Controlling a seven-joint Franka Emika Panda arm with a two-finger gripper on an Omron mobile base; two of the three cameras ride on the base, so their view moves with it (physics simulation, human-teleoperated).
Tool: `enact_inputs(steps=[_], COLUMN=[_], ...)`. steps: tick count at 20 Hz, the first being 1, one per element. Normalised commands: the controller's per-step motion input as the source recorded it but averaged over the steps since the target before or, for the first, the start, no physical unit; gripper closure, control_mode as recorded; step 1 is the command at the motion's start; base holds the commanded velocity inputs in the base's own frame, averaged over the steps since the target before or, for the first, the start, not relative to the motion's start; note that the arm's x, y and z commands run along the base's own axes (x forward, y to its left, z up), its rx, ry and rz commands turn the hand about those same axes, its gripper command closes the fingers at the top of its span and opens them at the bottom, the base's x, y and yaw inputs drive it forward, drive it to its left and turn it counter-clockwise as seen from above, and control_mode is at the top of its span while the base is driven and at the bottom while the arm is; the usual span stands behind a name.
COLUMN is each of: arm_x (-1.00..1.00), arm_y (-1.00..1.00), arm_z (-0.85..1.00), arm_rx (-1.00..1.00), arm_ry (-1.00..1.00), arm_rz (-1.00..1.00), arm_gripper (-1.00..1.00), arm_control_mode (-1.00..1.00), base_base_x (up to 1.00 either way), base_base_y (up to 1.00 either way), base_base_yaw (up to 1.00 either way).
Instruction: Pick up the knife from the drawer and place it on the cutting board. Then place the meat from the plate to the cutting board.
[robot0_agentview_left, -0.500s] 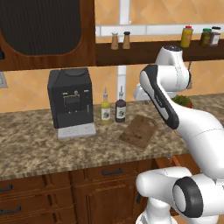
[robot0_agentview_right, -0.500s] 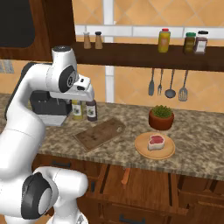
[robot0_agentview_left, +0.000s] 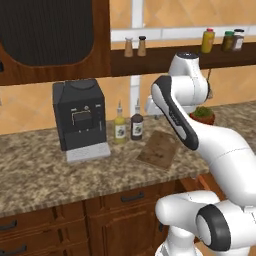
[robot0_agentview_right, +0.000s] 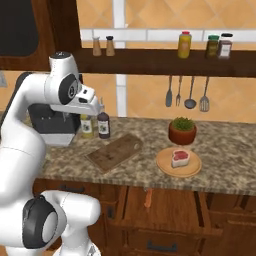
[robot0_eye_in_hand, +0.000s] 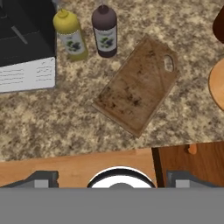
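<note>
The cutting board (robot0_agentview_right: 114, 151) lies bare on the granite counter, seen too in the left base view (robot0_agentview_left: 159, 150) and the hand view (robot0_eye_in_hand: 139, 85). The meat (robot0_agentview_right: 181, 156) rests on the tan plate (robot0_agentview_right: 170, 170), whose edge (robot0_eye_in_hand: 217, 83) shows at the right of the hand view. Below the counter the drawer (robot0_agentview_right: 165, 207) stands pulled out. In it lies the knife (robot0_agentview_right: 148, 198), with its orange handle tip (robot0_eye_in_hand: 191, 149) visible. My gripper (robot0_agentview_right: 98, 107) hangs high in front of the counter, on the near side of the board. Its fingertips (robot0_eye_in_hand: 42, 179) stand wide apart with nothing between them.
A black coffee machine (robot0_agentview_left: 80, 120) stands at the left. A yellow bottle (robot0_eye_in_hand: 70, 35) and a dark bottle (robot0_eye_in_hand: 105, 30) stand behind the board. A potted plant (robot0_agentview_right: 182, 131) sits behind the plate. Metal utensils (robot0_agentview_right: 190, 92) hang on the wall under a shelf of jars.
</note>
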Motion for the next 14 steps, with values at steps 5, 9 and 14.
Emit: enact_inputs(steps=[5, 9, 14], arm_x=[0.00, 0.00, 0.00], arm_y=[0.00, 0.00, 0.00], arm_z=[0.00, 0.00, 0.00], arm_rx=[0.00, 0.00, 0.00], arm_ry=[0.00, 0.00, 0.00], arm_rz=[0.00, 0.00, 0.00], arm_gripper=[-1.00, -1.00, -1.00], arm_control_mode=[1.00, 1.00, 1.00], base_base_x=[0.32, 0.16, 0.00], base_base_y=[0.32, 0.43, 0.48], base_base_yaw=[-0.31, -0.36, -0.24])
